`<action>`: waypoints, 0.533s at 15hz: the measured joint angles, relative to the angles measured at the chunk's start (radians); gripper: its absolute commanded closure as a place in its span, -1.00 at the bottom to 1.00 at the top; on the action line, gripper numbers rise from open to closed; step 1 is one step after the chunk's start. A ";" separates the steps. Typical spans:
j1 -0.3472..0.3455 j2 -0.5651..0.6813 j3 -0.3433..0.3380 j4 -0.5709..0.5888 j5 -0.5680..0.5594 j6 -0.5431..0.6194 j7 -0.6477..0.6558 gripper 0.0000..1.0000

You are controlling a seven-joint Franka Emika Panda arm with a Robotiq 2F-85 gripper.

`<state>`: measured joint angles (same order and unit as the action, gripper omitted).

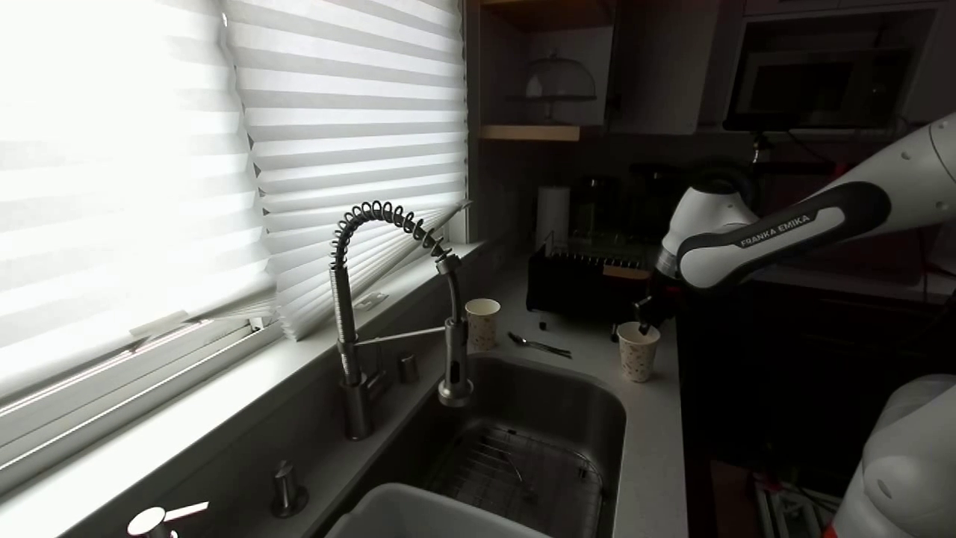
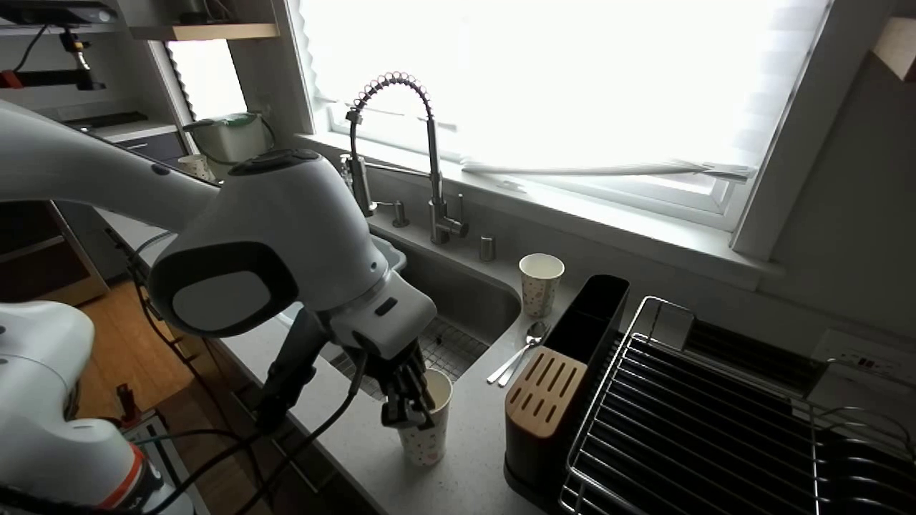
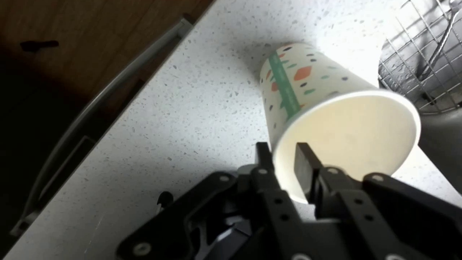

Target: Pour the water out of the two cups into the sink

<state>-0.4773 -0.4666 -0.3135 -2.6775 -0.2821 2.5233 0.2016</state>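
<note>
One cream paper cup with coloured flecks [image 3: 310,79] stands upright on the counter beside the sink; it also shows in both exterior views [image 1: 638,362] [image 2: 427,445]. My gripper [image 3: 283,148] is partly open at this cup's rim. One finger is outside the wall and the other is inside the mouth, with a gap between the fingers and the rim. I cannot make out water inside. The second cup [image 1: 484,330] stands upright behind the sink corner, also in an exterior view [image 2: 539,292], and is out of the wrist view. The sink [image 1: 579,392] has a wire rack in its bottom.
The arched spring faucet [image 1: 345,321] rises over the sink. Spoons [image 1: 539,345] lie on the counter between the cups. A black utensil holder with a slotted wooden top [image 2: 547,392] and a wire dish rack [image 2: 687,408] stand nearby. A grey tub [image 1: 426,515] sits in the sink.
</note>
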 measured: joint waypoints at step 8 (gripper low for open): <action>-0.049 -0.080 0.068 0.033 -0.001 0.005 0.021 -0.87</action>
<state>-0.5263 -0.5468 -0.2451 -2.6449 -0.2833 2.5280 0.2227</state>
